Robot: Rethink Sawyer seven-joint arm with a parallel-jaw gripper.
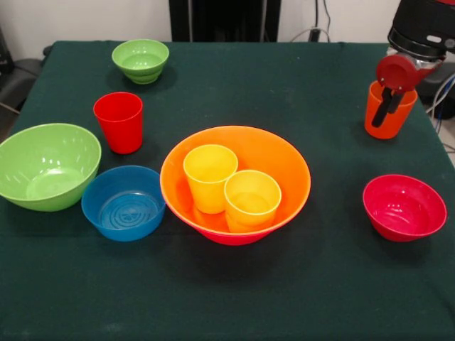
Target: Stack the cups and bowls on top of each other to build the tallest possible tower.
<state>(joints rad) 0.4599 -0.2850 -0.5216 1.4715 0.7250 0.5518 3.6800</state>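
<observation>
Items sitting on the dark green surface (234,298), listed left to right.

1. Medium-large green bowl (46,165), sitting upright at the left edge, touching or just beside the blue bowl.
2. Red cup (119,121), standing upright behind them, apart from both.
3. Small blue bowl (124,202), resting just left of the large orange bowl.
4. Small green bowl (141,60), sitting alone near the far edge.
5. Large orange bowl (281,167), sitting at centre, nested in a pink bowl (226,238) whose base is peeking out underneath. It is holding two yellow cups (210,177), both upright and touching, one nearer the front.
6. Small red bowl (404,207), sitting alone at the right.
7. Orange cup (387,114), standing upright at the far right.

Arm: coming down from the top right corner, with the gripper (384,114) hanging into or in front of the orange cup. Whether its fingers are apart or closed on the rim cannot be told.
</observation>
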